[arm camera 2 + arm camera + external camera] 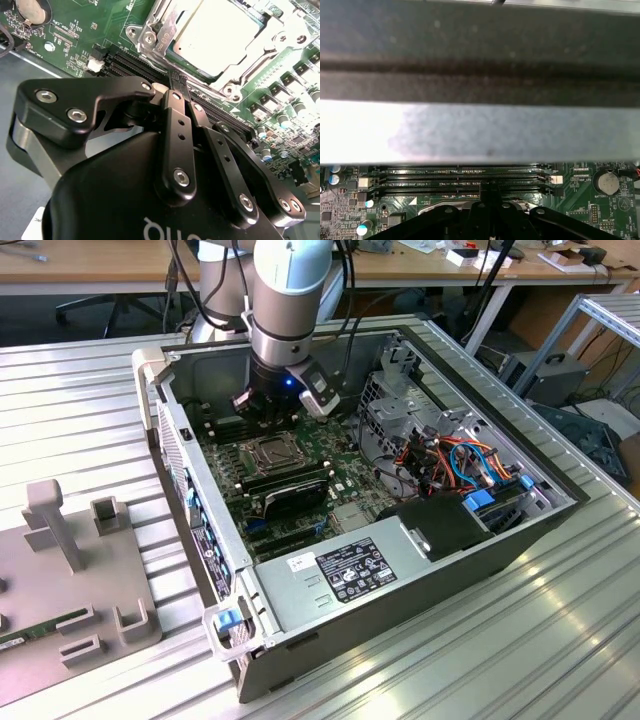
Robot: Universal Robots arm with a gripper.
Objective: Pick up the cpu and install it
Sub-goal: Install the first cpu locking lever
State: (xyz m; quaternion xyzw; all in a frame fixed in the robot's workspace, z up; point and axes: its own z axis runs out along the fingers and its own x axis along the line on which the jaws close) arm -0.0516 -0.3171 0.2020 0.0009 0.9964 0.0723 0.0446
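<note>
The pincer (pixel 178 86) is pinched shut on nothing, tips poised over the empty memory slots (pixel 131 64). Just beyond them the cpu (pixel 220 30) lies seated in its socket frame (pixel 165 35), plate closed. The case wall (pixel 480 130) looms close behind.

— Where, next to the fingers (pixel 181 92)?
— Just past the fingertips: the cpu (pixel 217 30), lying flat in the socket frame (pixel 150 35). Right under the fingers: the memory slots (pixel 127 62). All on the motherboard (pixel 75 30), down inside the computer case (pixel 420 570).
— And the gripper (pixel 179 85)?
— Pinched together, over the slots.
</note>
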